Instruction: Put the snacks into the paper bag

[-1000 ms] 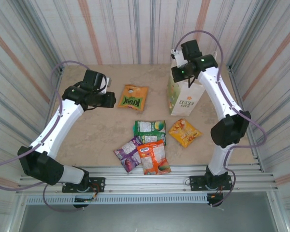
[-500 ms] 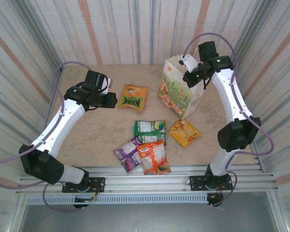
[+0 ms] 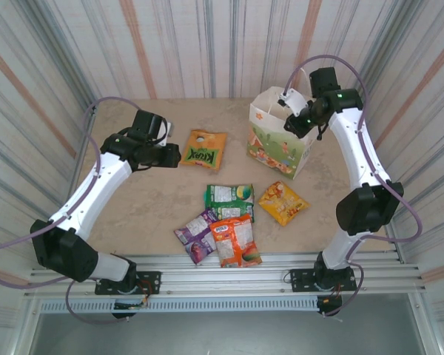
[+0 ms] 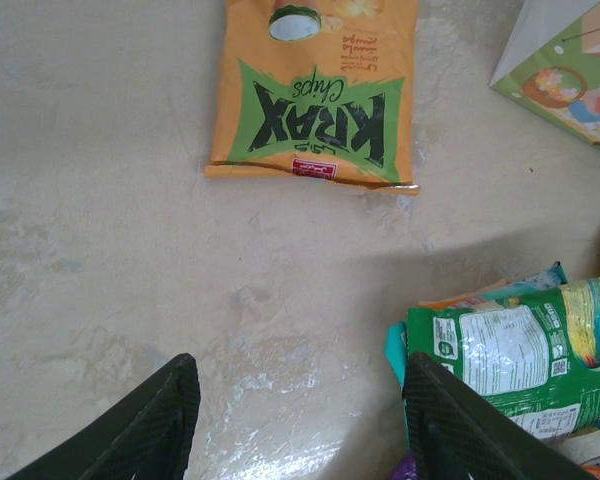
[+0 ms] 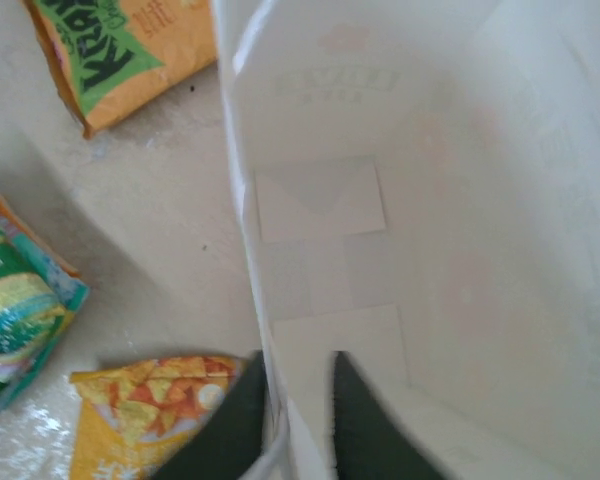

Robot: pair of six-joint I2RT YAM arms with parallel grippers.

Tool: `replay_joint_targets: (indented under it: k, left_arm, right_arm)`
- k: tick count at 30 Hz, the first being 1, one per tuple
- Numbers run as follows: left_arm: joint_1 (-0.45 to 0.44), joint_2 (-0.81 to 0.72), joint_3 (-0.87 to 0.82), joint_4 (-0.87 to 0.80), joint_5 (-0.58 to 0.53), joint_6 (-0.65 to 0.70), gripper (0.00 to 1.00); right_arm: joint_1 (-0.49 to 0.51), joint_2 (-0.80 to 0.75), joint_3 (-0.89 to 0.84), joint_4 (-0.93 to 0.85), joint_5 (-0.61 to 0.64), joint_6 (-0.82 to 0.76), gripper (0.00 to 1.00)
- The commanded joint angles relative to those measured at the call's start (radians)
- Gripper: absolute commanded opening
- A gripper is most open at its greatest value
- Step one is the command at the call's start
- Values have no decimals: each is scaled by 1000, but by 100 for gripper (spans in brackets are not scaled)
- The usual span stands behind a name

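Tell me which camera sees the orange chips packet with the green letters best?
The left wrist view: the orange packet lies close up, its green lettering big and readable, though upside down. The top external view shows the packet whole but small, left of the paper bag. The right wrist view catches part of the packet, top left.

We find the tall white paper carrier bag (image 3: 280, 140) upright at the far right of the beige table (image 3: 148, 200), the orange foil packet with green lettering (image 3: 204, 150) left of it. Toward the near edge lie the green foil packet (image 3: 229, 198), the yellow foil packet (image 3: 283, 203) to its right, and, nearest, the purple foil packet (image 3: 195, 235) touching the orange-red foil packet (image 3: 235, 241) on its right.
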Motion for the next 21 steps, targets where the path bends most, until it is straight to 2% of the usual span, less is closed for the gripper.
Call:
replay_joint_targets:
  k: [1, 4, 5, 21]
  left_arm:
    - [-8, 8, -10, 12, 22, -15, 58]
    - [-8, 6, -10, 17, 30, -18, 58]
    - [-8, 5, -10, 20, 33, -19, 58]
    - [-9, 5, 2, 45, 58, -32, 58]
  right_arm:
    - [-6, -46, -38, -6, -27, -2, 41]
    - [-7, -72, -59, 7, -38, 14, 58]
    - [-7, -80, -64, 10, -45, 25, 60]
    - [-38, -163, -156, 116, -90, 126, 71]
